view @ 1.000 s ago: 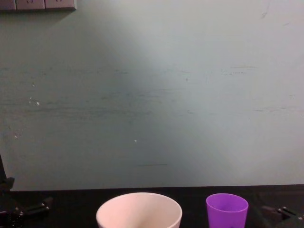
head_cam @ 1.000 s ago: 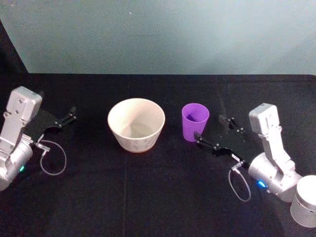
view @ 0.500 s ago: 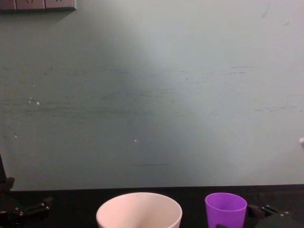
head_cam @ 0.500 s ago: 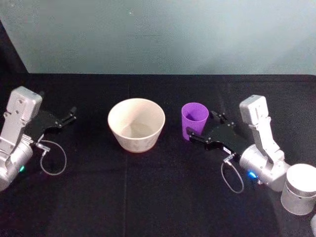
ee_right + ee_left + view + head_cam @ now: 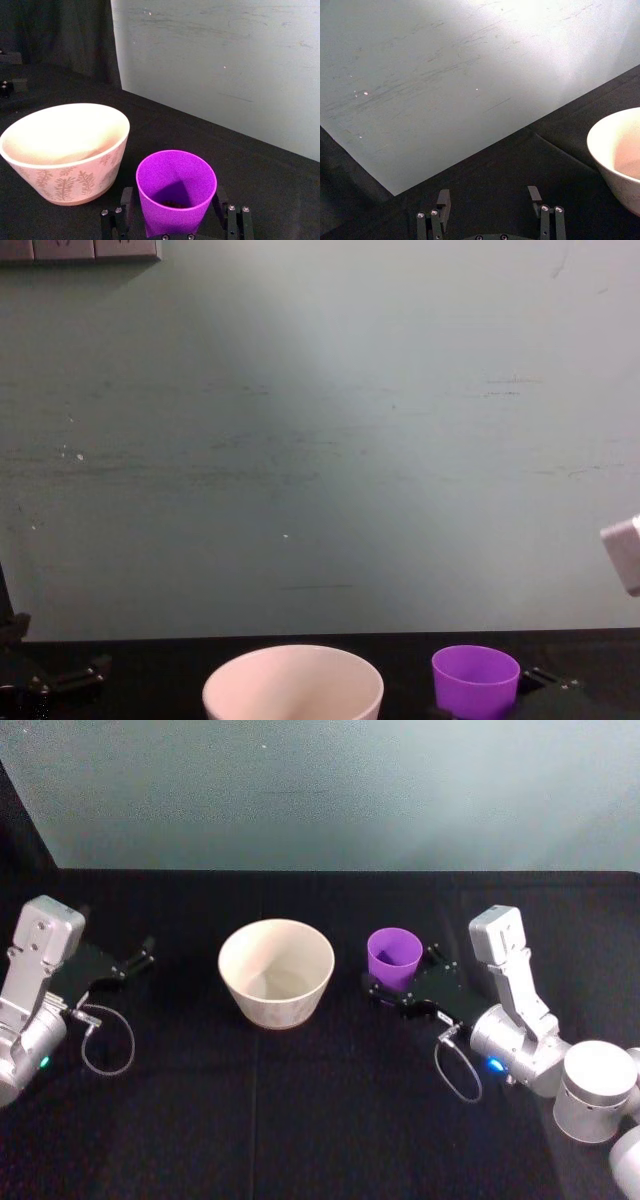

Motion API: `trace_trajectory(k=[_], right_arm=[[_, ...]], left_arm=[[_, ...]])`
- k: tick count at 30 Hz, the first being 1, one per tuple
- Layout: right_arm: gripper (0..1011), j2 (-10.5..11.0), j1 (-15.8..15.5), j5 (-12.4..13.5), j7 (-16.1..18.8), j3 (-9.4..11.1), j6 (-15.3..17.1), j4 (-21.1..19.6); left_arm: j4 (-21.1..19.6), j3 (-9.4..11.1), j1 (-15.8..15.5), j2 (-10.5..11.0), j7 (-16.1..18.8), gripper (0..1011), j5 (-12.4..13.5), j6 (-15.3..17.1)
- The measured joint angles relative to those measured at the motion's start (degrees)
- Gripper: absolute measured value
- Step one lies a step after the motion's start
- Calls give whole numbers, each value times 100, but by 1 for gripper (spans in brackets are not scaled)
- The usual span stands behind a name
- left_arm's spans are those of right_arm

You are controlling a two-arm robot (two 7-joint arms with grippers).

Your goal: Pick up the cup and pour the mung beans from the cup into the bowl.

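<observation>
The purple cup [image 5: 394, 955] stands upright on the black table, just right of the cream bowl [image 5: 272, 1005]. My right gripper [image 5: 400, 974] is open, with one finger on each side of the cup's lower half. In the right wrist view the cup [image 5: 176, 192] sits between the fingers [image 5: 126, 198], with dark beans at its bottom and the bowl [image 5: 65, 172] beside it. The chest view shows the cup [image 5: 475, 682] and the bowl [image 5: 292, 680] side by side. My left gripper [image 5: 143, 952] rests open at the table's left, away from the bowl [image 5: 615, 150].
A pale teal wall [image 5: 320, 790] runs along the table's far edge. Black cloth covers the table [image 5: 300, 1120]. Thin cable loops hang by each wrist, left [image 5: 105, 1040] and right [image 5: 455, 1070]. Wall sockets [image 5: 80, 250] sit high on the wall.
My right arm has slid left toward the cup, and its open fingers now straddle the cup instead of standing off to its right. Cup, bowl and left arm have not moved.
</observation>
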Motion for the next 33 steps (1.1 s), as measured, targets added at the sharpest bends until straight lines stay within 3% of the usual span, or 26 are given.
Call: trace_trajectory(k=[11,21,33], right_arm=[[984,-126,33,-117,78,104,-93,100],[752,-218,-6,-134,197,233,-120,167],[715,-116,-309,-125,238,469,49,-568]], left_arm=[[0,0,0,0,0,1000,0,0],[0,0,0,0,0,1000,0,0],[0,0,0,0,0,1000,0,0]])
